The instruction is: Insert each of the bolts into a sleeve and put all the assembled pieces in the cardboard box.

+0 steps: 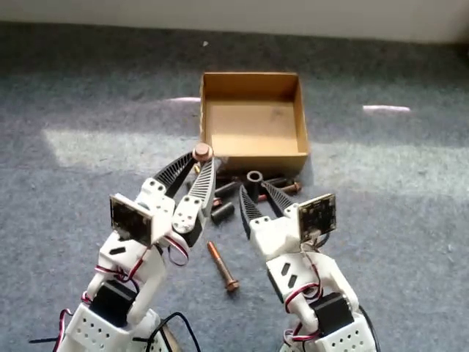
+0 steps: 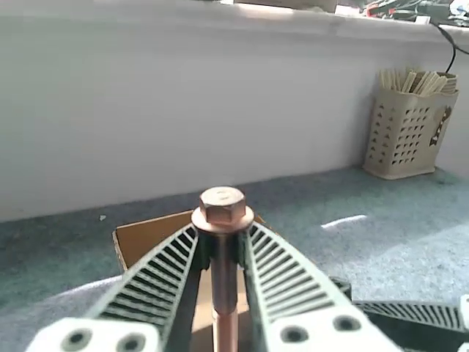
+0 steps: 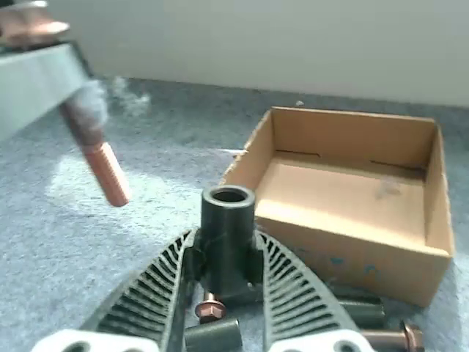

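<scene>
My left gripper (image 1: 199,163) is shut on a copper bolt (image 1: 202,152), held head-up just in front of the cardboard box's (image 1: 253,121) near left corner. In the left wrist view the bolt (image 2: 223,210) stands upright between the fingers (image 2: 282,279). My right gripper (image 1: 254,189) is shut on a black sleeve (image 1: 254,178), held upright with its bore open upward, right of the bolt. In the right wrist view the sleeve (image 3: 229,233) sits between the pads, and the bolt's threaded end (image 3: 102,172) hangs beside and above it. The box (image 3: 344,183) holds nothing.
A loose copper bolt (image 1: 221,265) lies on the grey carpet between the arms. Black sleeves (image 1: 222,213) and two more bolts lie scattered under the grippers, in front of the box. A plastic basket (image 2: 405,128) stands by the far wall.
</scene>
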Tool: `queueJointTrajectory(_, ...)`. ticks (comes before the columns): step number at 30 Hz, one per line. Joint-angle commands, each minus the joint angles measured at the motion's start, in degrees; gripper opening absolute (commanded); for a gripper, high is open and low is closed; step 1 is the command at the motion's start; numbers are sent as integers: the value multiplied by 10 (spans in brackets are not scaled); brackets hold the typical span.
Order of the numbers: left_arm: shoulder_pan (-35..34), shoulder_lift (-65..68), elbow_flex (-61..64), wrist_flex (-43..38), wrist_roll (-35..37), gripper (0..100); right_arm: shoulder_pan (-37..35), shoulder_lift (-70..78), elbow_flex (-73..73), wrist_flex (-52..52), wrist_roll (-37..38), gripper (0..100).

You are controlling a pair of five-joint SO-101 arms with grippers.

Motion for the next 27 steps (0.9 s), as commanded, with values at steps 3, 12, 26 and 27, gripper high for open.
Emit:
queueJointTrajectory(3, -7, -103, 27, -33, 4, 6, -20, -6, 78, -106, 19, 5)
queueJointTrajectory(12, -24, -99, 30, -70, 4, 6, -20, 0, 116, -72, 19, 5)
queueJointTrajectory(26, -98, -98, -6, -70, 273, 6, -30, 0, 115, -53, 62, 5)
queueJointTrajectory(27, -102, -98, -9, -70, 282, 6, -36, 0, 115, -43, 77, 5)
